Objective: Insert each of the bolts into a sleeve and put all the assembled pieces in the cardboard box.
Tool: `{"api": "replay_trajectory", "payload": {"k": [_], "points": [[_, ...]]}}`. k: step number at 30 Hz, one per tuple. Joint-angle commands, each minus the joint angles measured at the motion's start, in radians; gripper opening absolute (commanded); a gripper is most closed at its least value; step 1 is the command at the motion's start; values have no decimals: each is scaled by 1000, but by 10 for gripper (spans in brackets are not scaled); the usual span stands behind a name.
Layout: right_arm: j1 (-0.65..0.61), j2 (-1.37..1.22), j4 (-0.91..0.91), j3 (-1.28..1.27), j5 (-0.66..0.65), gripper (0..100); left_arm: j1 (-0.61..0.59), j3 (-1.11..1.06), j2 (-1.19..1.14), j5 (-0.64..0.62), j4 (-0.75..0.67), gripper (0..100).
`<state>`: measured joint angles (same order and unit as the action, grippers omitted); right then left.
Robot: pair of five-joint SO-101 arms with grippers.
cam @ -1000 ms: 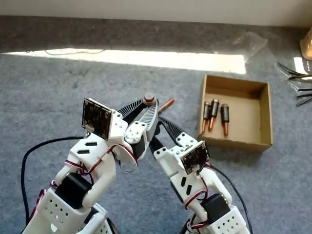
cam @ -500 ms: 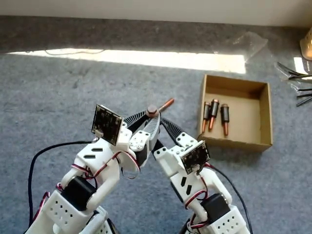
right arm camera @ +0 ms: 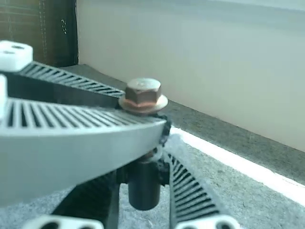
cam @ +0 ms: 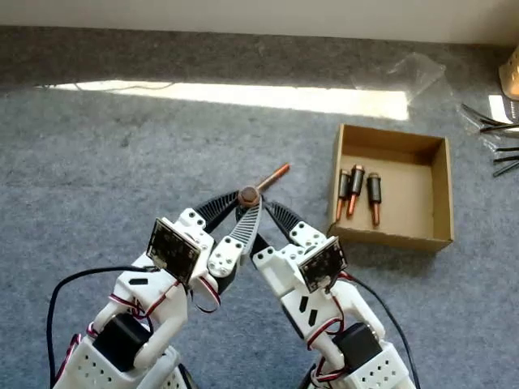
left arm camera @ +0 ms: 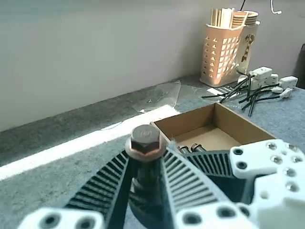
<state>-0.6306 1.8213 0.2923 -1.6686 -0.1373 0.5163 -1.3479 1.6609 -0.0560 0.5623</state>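
A copper bolt (cam: 248, 195) stands head up in a black sleeve (right arm camera: 143, 187) where the two arms meet, at mid carpet. My left gripper (left arm camera: 145, 164) is shut on the bolt just under its hex head (left arm camera: 146, 141). My right gripper (right arm camera: 143, 193) is shut on the sleeve lower down, beside the left one (cam: 242, 203). A loose copper bolt (cam: 274, 177) lies on the carpet just beyond. The cardboard box (cam: 443, 194) sits to the right and holds three assembled pieces (cam: 357, 188).
Grey carpet runs to a wall at the back. A clear plastic bag (cam: 415, 71) lies behind the box. Black cables (cam: 495, 121), white plugs (left arm camera: 267, 76) and a perforated basket (left arm camera: 228, 47) sit at the far right. Open carpet lies left of the arms.
The left arm has drawn back toward the near edge, bringing the bolt head closer to the right gripper. The right arm has barely moved. The loose bolt is partly uncovered.
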Motion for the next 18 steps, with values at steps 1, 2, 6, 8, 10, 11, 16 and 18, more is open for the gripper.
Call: {"api": "replay_trajectory", "payload": {"k": [1, 2, 6, 8, 10, 11, 16, 18], "points": [[18, 7, -2, -147, 9, 5, 5, 13, 27, 31, -8, 11], [18, 7, -2, -147, 9, 5, 5, 13, 27, 31, -8, 11], [18, 7, -2, -147, 8, 5, 1, 13, 27, 31, -6, 11], [18, 7, -2, -147, 8, 5, -2, 12, 27, 32, -6, 11], [18, 7, -2, -147, 8, 5, -2, 1, 27, 32, -8, 11], [18, 7, -2, -147, 8, 5, -2, -8, 27, 31, -12, 11], [18, 7, -2, -145, 8, 5, -2, -53, 27, 29, -61, 11], [18, 7, -2, -145, 8, 5, -2, -53, 27, 28, -61, 11]]}}
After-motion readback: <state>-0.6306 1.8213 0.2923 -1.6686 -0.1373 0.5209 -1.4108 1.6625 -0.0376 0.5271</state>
